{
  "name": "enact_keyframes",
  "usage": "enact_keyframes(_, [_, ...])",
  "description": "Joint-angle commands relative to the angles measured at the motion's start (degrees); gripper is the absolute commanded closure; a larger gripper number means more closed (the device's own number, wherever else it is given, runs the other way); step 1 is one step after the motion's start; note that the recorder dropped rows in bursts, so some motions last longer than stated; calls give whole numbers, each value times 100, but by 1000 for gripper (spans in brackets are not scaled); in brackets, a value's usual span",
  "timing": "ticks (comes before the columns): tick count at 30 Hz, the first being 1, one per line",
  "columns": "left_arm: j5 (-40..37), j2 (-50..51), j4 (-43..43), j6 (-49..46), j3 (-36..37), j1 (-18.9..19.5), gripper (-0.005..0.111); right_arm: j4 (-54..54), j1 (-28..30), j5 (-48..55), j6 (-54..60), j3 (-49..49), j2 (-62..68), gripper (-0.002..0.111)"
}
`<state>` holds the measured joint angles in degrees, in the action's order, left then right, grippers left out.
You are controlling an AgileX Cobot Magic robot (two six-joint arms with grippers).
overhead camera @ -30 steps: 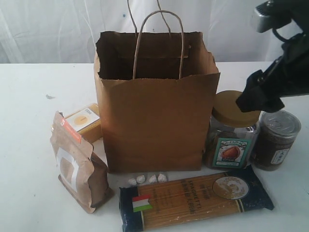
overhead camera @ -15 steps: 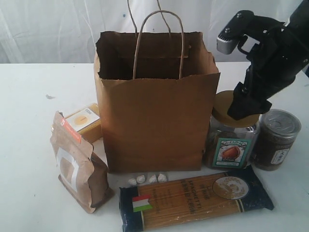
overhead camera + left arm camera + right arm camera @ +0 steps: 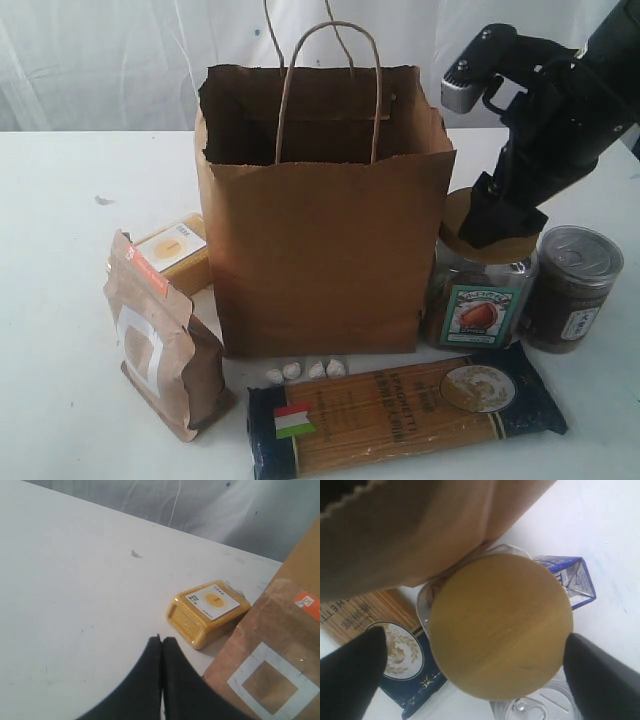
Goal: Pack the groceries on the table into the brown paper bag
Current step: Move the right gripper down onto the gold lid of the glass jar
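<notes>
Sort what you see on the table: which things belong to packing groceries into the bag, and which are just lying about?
Job: brown paper bag, spaghetti packet, kraft pouch, yellow-grain bottle, tan-lidded jar, dark clear-lidded jar.
Lying about: small white lumps before the bag, dark mark on the tabletop.

4x small white lumps (image 3: 305, 370) in a short row, touching or nearly so, can't ID them. In the exterior view they sit lower than the right gripper (image 3: 492, 228) and off to its left, well apart. White cloth backdrop (image 3: 100, 60), creased, hangs behind it.
</notes>
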<state>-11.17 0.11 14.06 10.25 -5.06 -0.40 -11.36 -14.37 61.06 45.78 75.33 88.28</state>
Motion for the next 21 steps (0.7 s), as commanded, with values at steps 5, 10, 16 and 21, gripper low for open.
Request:
enact_keyframes(5, [-1, -11, 48, 3, 34, -35, 106, 156, 8, -102, -552, 56, 112, 3])
enact_keyframes(10, [-1, -11, 48, 3, 34, -35, 106, 4, 8, -88, -507, 56, 227, 3])
enact_keyframes(16, [-1, -11, 48, 3, 34, -35, 106, 28, 8, -105, -360, 56, 360, 3])
enact_keyframes(21, [-1, -11, 48, 3, 34, -35, 106, 74, 8, -234, -400, 56, 395, 3])
